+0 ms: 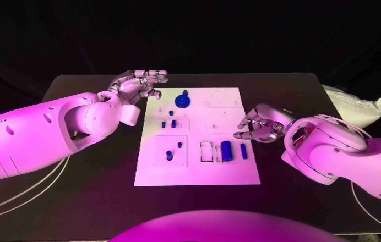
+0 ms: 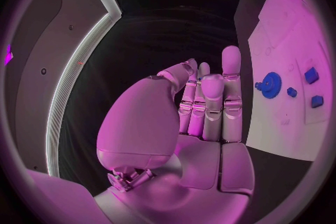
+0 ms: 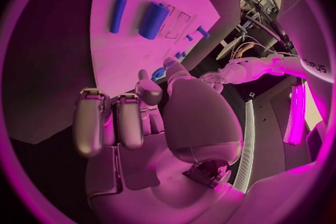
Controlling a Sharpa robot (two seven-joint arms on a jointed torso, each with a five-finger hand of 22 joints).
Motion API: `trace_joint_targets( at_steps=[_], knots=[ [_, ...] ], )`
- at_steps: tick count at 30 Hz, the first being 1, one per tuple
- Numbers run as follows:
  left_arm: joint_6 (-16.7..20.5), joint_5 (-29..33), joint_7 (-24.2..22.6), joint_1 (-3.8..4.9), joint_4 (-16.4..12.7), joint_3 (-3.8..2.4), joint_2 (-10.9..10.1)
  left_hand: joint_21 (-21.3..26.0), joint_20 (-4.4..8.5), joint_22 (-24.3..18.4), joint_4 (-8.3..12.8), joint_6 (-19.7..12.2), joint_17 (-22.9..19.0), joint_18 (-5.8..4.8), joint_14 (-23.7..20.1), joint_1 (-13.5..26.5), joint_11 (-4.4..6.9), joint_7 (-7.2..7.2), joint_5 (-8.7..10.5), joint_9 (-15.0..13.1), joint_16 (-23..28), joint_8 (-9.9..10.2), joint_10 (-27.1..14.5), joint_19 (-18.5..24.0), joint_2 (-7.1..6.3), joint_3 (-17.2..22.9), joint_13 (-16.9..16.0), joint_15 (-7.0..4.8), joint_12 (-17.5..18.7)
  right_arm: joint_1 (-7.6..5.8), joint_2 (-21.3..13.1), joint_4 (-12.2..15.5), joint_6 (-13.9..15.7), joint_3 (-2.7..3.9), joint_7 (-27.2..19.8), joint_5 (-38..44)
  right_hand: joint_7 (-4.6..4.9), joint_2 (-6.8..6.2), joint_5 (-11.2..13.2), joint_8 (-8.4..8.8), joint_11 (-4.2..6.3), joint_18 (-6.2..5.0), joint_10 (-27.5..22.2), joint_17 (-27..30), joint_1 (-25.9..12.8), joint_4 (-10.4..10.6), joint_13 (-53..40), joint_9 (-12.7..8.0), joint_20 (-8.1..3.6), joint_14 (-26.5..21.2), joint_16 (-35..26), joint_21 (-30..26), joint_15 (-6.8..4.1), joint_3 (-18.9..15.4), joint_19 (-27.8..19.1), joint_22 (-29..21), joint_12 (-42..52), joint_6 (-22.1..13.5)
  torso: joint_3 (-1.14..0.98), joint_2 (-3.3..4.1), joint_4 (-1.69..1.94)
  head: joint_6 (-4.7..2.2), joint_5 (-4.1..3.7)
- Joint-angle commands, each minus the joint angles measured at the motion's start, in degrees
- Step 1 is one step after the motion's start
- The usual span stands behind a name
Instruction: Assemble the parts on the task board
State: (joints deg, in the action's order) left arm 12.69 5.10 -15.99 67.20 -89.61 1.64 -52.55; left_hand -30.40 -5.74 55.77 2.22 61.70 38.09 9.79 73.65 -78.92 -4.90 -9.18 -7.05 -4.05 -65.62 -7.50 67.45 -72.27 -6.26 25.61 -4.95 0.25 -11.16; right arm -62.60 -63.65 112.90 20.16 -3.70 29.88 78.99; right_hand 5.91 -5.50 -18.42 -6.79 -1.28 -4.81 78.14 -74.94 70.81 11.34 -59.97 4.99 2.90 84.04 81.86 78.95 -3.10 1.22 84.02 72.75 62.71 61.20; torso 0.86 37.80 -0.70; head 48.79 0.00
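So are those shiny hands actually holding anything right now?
No, nothing is held. The left hand is off the board's far left corner with its fingers empty. The right hand is at the task board's right edge, fingers curled on nothing.

You have the white task board [image 1: 199,165] flat mid-surface. On it: a blue gear [image 1: 183,100] at its far end, a blue cylinder [image 1: 227,150] and a thin blue rod [image 1: 244,151] lying near its right edge.

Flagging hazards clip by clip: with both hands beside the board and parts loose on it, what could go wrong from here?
1. The right hand hovers at the task board edge with fingers curled; reaching in, it might nudge the thin blue rod or the thick blue cylinder lying next to it.
2. The left hand is close to the blue gear; a sweep could knock it.
3. A bump on the edge may shift the board.
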Motion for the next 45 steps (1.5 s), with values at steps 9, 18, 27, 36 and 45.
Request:
trace_joint_targets(
  at_steps=[9, 18, 27, 36, 45],
  knots=[
    [-0.84, -0.14, -0.21, 0.01, -0.25, 0.06, -0.07, 0.40, -0.05, -0.09, 0.22, -0.24, -0.10, 0.62, -0.37, -0.37, -0.08, -0.16, -0.19, 0.05, 0.32, -0.20, -0.28, 0.49, 0.10, -0.27, -0.08, -0.10, -0.35, 3.10, 3.48, -1.81, -1.23, -0.30, 4.67, 0.60, 0.27, 0.99, -0.02, -1.00, -0.11, 1.18, 1.26, -2.50, -0.72, 2.83, -8.96, 0.43, 0.17, 3.98, 1.70, 0.77, 0.16, -4.62, 0.17, 0.99, 7.03, -0.81, 0.01, -0.02, -0.11, -0.01, -0.18],
    [-0.98, -0.17, -0.05, 0.01, -0.27, 0.09, -0.20, 0.41, -0.05, -0.10, 0.23, -0.23, -0.10, 0.62, -0.38, -0.39, -0.07, -0.15, -0.19, 0.05, 0.32, -0.22, -0.27, 0.49, 0.12, -0.28, -0.08, -0.10, -0.37, 4.55, 5.49, -3.24, -0.83, -0.32, 4.92, 1.67, 0.28, 1.33, -0.45, -1.40, -0.14, 1.22, 1.40, -2.92, -0.86, 3.73, -10.40, 0.62, 0.21, 4.00, 2.02, 0.94, 0.22, -6.04, 0.19, 1.24, 7.96, -0.94, 0.00, -0.01, -0.24, 0.12, 0.08],
    [-1.24, -0.33, 0.16, -0.04, 0.10, 0.13, 0.01, 0.45, -0.05, -0.12, 0.26, -0.20, -0.17, 0.62, -0.42, -0.40, -0.06, -0.13, -0.20, 0.04, 0.33, -0.26, -0.27, 0.50, 0.15, -0.31, -0.09, -0.10, -0.44, 4.94, 6.71, -4.41, -3.01, -0.32, 5.16, 3.05, 0.12, 1.61, 0.45, -2.08, -0.04, 1.26, 1.49, -3.09, -0.99, 4.48, -11.39, 1.04, 0.20, 3.99, 2.18, 1.13, 0.16, -7.36, 0.22, 1.50, 8.49, -0.57, 0.06, 0.02, -0.17, 0.35, 0.01],
    [-1.46, -0.36, 0.27, -0.23, 0.34, 0.24, 0.16, 0.46, -0.06, -0.12, 0.26, -0.21, -0.21, 0.62, -0.45, -0.37, -0.07, -0.14, -0.20, 0.04, 0.35, -0.26, -0.30, 0.51, 0.13, -0.34, -0.09, -0.10, -0.45, 5.43, 7.70, -5.30, -5.65, -0.32, 5.41, 5.11, -0.02, 1.71, 1.88, -2.63, 0.08, 1.31, 1.32, -3.28, -0.25, 4.39, -11.72, 1.48, 0.14, 3.99, 2.32, 1.28, 0.08, -8.28, 0.24, 1.76, 8.37, -0.33, 0.03, -0.02, -0.20, 0.67, 0.05],
    [-1.47, -0.37, 0.33, -0.28, 0.35, 0.26, 0.13, 0.48, -0.05, -0.14, 0.33, -0.22, -0.30, 0.63, -0.49, -0.44, -0.05, -0.12, -0.24, 0.05, 0.38, -0.28, -0.33, 0.52, 0.15, -0.33, -0.09, -0.10, -0.48, 5.68, 8.21, -6.17, -6.72, -0.33, 5.59, 7.09, -0.07, 2.11, 3.93, -3.25, 0.17, 1.43, 1.31, -3.72, 4.57, 1.14, -12.38, 2.14, 0.08, 4.02, 2.60, 1.63, 0.01, -8.65, 0.34, 2.33, 8.21, -0.40, 0.03, -0.06, -0.21, 0.74, 0.01]
  ],
)
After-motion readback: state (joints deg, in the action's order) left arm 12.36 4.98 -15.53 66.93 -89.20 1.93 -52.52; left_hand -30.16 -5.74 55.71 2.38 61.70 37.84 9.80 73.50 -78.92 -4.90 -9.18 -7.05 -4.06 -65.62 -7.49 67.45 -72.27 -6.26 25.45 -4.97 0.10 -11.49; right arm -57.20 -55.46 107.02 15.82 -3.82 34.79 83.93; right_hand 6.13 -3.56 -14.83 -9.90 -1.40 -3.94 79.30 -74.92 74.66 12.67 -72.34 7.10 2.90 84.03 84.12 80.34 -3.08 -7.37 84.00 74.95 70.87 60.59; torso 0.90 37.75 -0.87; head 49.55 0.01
